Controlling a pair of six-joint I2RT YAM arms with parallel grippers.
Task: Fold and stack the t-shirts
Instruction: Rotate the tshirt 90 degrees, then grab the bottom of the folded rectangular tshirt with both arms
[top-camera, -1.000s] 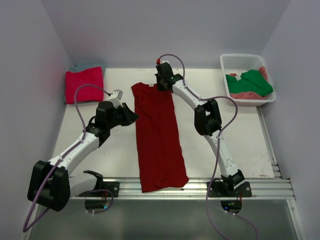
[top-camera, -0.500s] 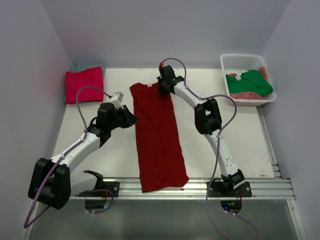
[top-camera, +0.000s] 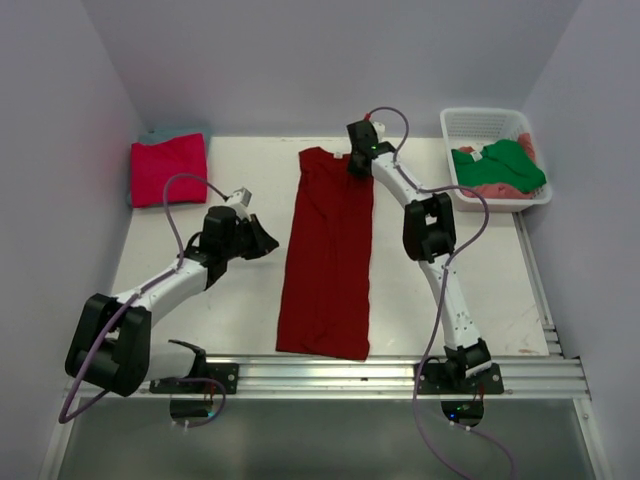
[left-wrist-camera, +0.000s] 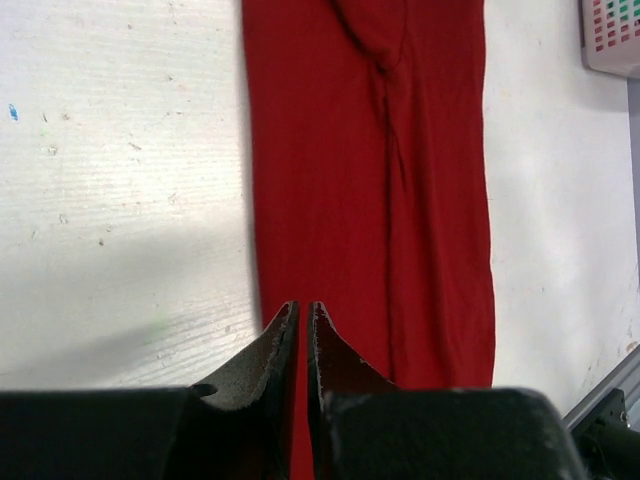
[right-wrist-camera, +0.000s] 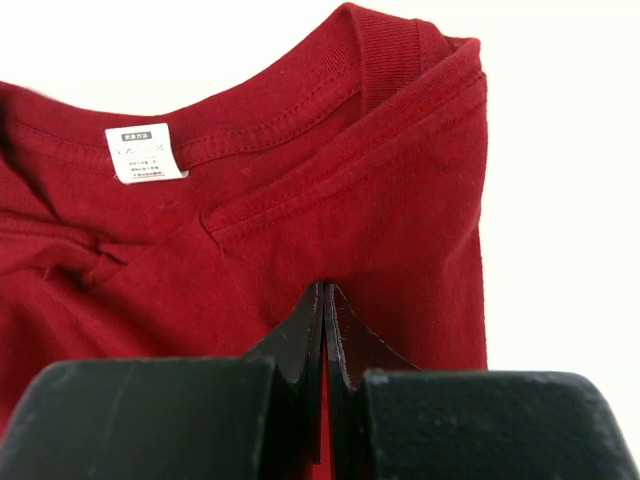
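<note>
A dark red t-shirt (top-camera: 328, 260) lies as a long narrow strip down the middle of the table, collar at the far end. My right gripper (top-camera: 358, 166) is shut on its cloth just beside the collar (right-wrist-camera: 323, 287); the white neck label (right-wrist-camera: 145, 153) shows to the left. Left of the strip's edge hovers my left gripper (top-camera: 270, 243), apart from the cloth. Its jaws (left-wrist-camera: 302, 305) stand almost together with only a thin slit and nothing held; the red t-shirt (left-wrist-camera: 370, 200) lies beyond them.
A folded magenta-pink t-shirt (top-camera: 168, 168) lies on a teal one (top-camera: 175, 132) at the back left. The white lattice basket (top-camera: 480, 115) at the back right holds a green t-shirt (top-camera: 505, 163) over a salmon-pink one (top-camera: 490, 190). A metal rail (top-camera: 400, 375) runs along the near edge.
My right gripper has pulled the collar end right and farther back. The strip swung away from the left gripper, which shifted only slightly.
</note>
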